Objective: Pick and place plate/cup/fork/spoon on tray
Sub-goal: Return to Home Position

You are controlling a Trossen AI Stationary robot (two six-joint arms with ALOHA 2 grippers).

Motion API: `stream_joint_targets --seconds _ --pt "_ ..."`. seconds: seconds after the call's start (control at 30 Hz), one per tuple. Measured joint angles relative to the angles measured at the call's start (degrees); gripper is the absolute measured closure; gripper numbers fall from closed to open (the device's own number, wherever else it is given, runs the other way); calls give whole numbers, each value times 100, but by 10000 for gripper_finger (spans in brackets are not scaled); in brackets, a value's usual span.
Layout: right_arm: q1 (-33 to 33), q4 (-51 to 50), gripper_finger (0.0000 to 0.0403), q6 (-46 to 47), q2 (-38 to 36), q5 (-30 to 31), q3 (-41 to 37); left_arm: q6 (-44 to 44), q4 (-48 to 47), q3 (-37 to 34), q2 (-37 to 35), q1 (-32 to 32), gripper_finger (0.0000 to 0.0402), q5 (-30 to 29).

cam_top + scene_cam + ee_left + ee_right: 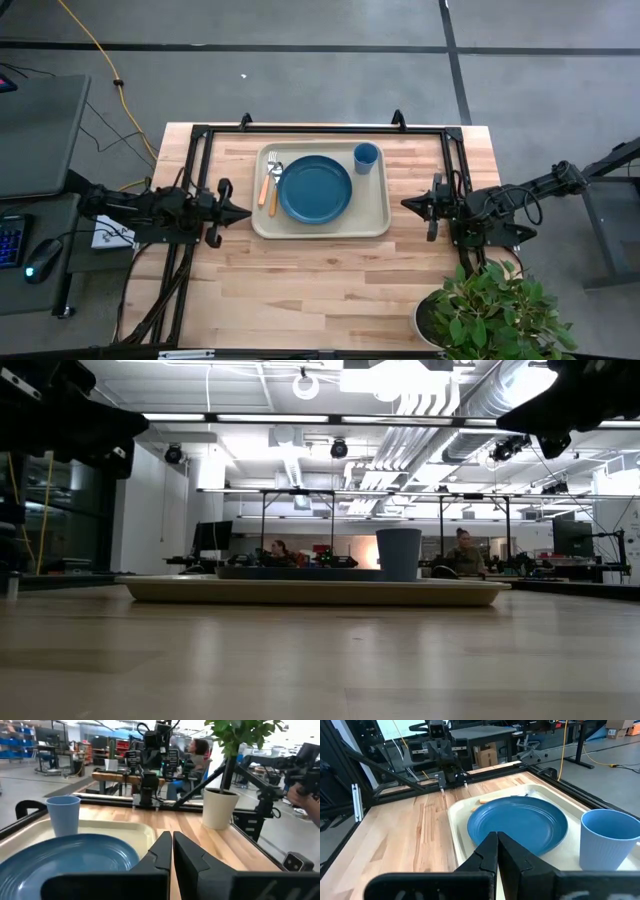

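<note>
Left gripper (243,212) just off the tray's left edge, fingers together, nothing held. On the cream tray (320,229) (smooth plastic, raised rim, rounded corners): fork (265,181) and spoon (274,189) side by side at the left, slim and light, probably slippery, best pinched across the orange handles. Then the plate (315,188), glossy blue, stiff, likely heaviest; best gripped at the rim. Cup (366,156) in the far right corner, upright, light, easily tipped. Right gripper (408,203) closed, empty, beside the tray.
</note>
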Motion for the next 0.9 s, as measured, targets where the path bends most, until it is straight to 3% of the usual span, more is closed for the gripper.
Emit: stream_joint_targets --seconds 0.3,0.6,0.67,0.9 --pt "0 -266 403 -215 -259 25 -1 451 -7 2 33 2 401 -1" --pt "1 -461 403 -317 -1816 227 -431 455 -7 2 33 0 401 -1" --pt "0 -258 403 -420 -2140 27 -693 455 -7 2 33 1 401 -1" --pt "136 99 403 -295 -2133 -1162 -1153 455 32 9 38 2 401 -42"
